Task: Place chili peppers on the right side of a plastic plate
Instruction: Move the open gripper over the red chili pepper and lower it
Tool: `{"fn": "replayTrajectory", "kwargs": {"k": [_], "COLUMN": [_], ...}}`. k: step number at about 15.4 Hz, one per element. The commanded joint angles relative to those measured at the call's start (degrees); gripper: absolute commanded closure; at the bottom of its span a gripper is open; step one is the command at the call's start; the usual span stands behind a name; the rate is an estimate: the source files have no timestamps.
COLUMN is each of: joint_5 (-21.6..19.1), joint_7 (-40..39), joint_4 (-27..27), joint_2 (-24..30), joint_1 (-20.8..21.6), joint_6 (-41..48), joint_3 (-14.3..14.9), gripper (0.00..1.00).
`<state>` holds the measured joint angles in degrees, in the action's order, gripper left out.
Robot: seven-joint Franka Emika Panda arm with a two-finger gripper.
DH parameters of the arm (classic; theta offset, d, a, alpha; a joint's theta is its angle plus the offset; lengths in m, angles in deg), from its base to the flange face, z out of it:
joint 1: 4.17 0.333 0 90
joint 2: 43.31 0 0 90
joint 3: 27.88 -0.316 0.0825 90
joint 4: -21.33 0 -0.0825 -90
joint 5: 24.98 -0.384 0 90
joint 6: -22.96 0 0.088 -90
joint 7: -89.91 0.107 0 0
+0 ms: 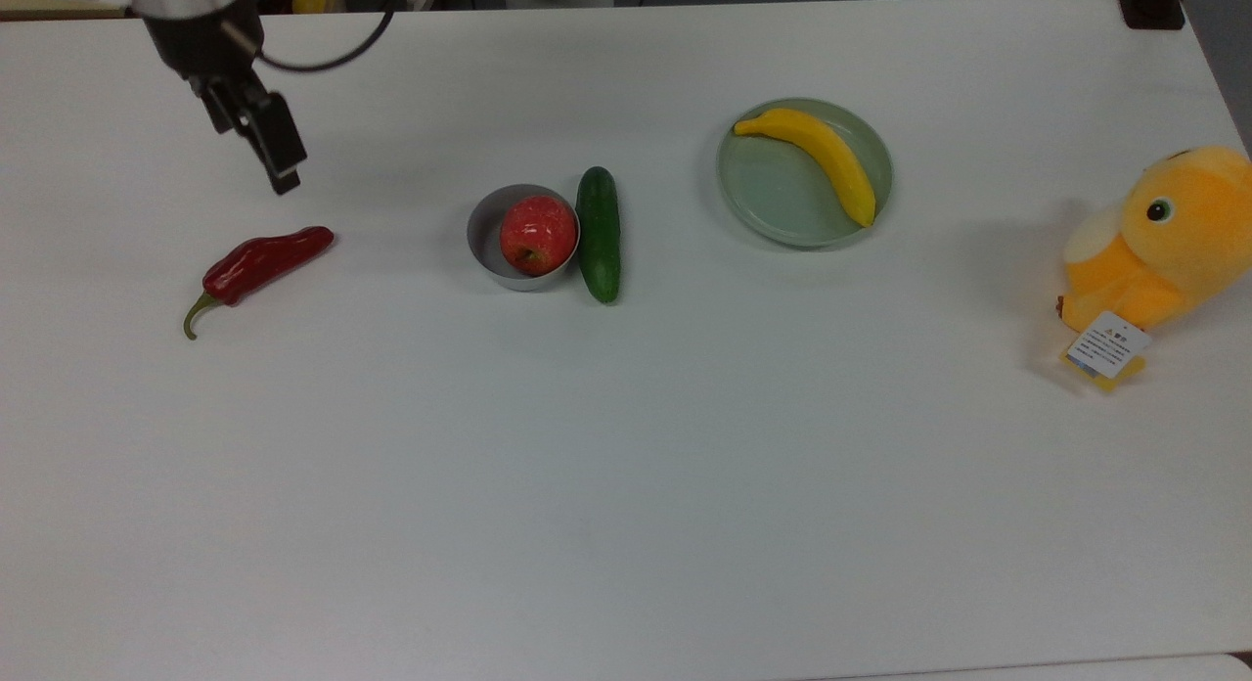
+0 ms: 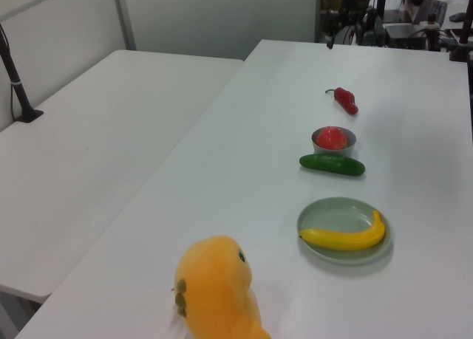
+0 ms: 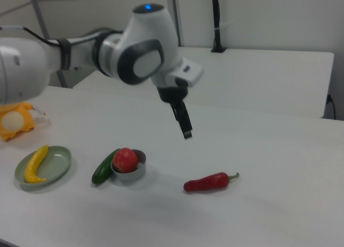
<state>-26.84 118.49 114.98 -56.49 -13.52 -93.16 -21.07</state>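
White worktop (image 1: pixel 626 466) carries everything in a loose row, and the landmark for places here is the grey bowl (image 1: pixel 489 241) with a red apple (image 1: pixel 537 234) in it. In the top view, the dark green cucumber (image 1: pixel 598 234) lies touching the bowl's right side. Further to the top view's right sits the plastic plate (image 1: pixel 773 197), pale grey-green, with a yellow banana (image 1: pixel 817 158) curving across its upper and right part; the plate's lower left is bare. Well beyond the plate, close to the worktop's right edge, stands an orange plush toy (image 1: pixel 1159 241) with a paper tag.

The chili peppers (image 1: pixel 262 263) are one glossy dark-red chili lying flat on the worktop, well to the top view's left of the bowl, tip toward the bowl and green stem curling away to the lower left. Open worktop surrounds it on every side, and the whole near half of the worktop below the row is bare. In the right view the chili (image 3: pixel 208 182) lies to the bowl's right.

The tool (image 1: pixel 274 158) hangs above the worktop, up and slightly left of the chili's tip in the top view, not touching it. Its fingers are apart. In the right view the tool (image 3: pixel 185 129) points down, raised above the gap between bowl and chili.
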Motion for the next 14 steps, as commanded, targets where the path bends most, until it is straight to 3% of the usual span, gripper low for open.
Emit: {"fn": "replayTrajectory", "kwargs": {"k": [1, 6, 9, 14], "joint_5": [-1.04, 0.01, 2.90, 3.61], "joint_7": [5.52, 4.91, 4.73, 4.73], "joint_4": [1.87, 4.60, 4.60, 4.52], "joint_2": [-3.25, -4.13, -6.94, -10.11], "joint_1": [-2.59, -3.48, -3.83, -3.83], "joint_6": [-2.17, -4.28, -5.24, -8.50], "joint_3": [-0.13, -0.04, -0.04, -0.04], "gripper": [0.00, 0.00, 0.00, 0.00]}}
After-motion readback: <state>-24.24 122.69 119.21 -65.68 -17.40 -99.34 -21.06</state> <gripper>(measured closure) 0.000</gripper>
